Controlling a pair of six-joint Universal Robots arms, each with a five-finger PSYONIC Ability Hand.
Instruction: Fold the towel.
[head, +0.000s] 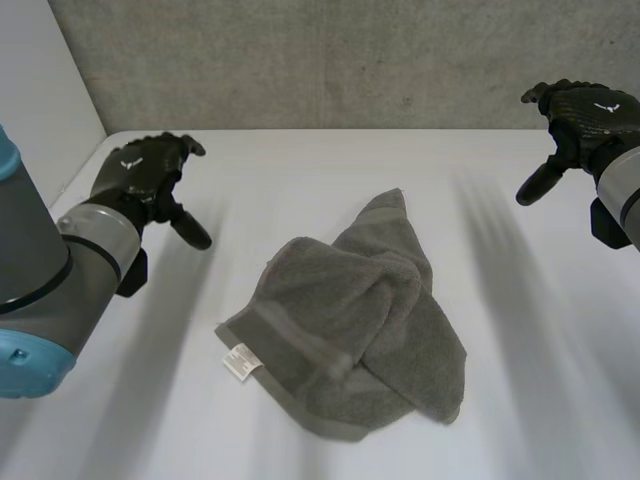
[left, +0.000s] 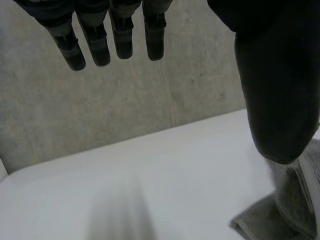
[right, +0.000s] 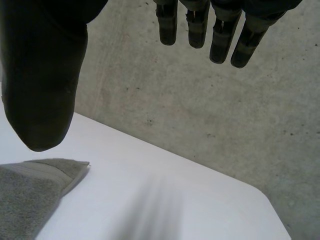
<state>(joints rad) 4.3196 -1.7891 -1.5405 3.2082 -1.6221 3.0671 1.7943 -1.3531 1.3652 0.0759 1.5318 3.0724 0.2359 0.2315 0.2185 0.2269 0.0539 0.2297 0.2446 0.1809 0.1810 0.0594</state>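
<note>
The left hand (head: 140, 170) holds nothing. In its wrist view the fingers (left: 95, 45) reach out straight and side by side, and the thumb (left: 275, 100) is spread far from them, so the hand is wide and slack. It hangs above the white table (head: 520, 400) at about ten o'clock from the towel (head: 350, 320), well apart from the cloth. Its palm faces down and the thumb points toward the table's middle. The grey left arm (head: 50, 290) comes in from eight o'clock.

The right hand (head: 585, 110) is just as empty. Its fingers (right: 200, 25) are extended in a row, its thumb (right: 42, 75) is set wide of them, and nothing lies between. It hovers at about two o'clock from the towel, near the table's far edge in front of the grey concrete wall (head: 350, 60), touching nothing.

The grey towel lies crumpled at the table's middle, between the two hands. One flap is thrown loosely over the rest, and one corner points toward twelve o'clock. A small white label (head: 240, 362) shows on its hem at about eight o'clock.
</note>
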